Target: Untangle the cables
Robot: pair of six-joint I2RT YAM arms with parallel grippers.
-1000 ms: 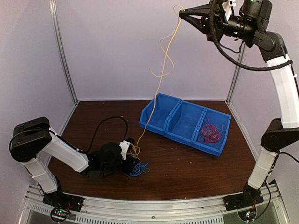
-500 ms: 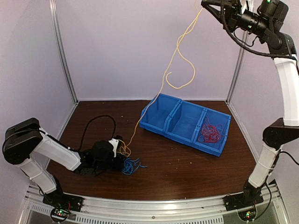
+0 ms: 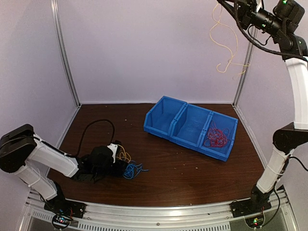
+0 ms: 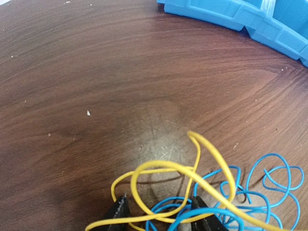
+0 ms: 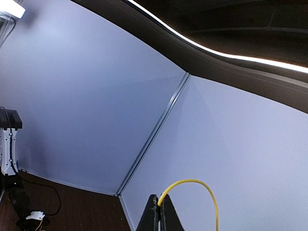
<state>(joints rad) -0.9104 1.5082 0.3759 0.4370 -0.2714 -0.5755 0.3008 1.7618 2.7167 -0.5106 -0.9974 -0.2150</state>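
My right wrist camera shows my right gripper (image 5: 159,214) clenched on a yellow cable (image 5: 195,182). The overhead view shows that cable dangling high above the blue bin (image 3: 163,113), whose right compartment holds red cables (image 3: 216,137). My left wrist camera shows my left gripper (image 4: 161,214) released, with yellow loops (image 4: 168,166) and blue cables (image 4: 269,187) lying across its gap, near the bin's left end, and bare table (image 4: 96,72) between them and the bin.

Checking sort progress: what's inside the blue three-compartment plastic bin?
In the blue three-compartment plastic bin, a tangle of thin red wire loops sits in the right compartment; the middle and left compartments look empty. Anything beneath the red tangle is covered.
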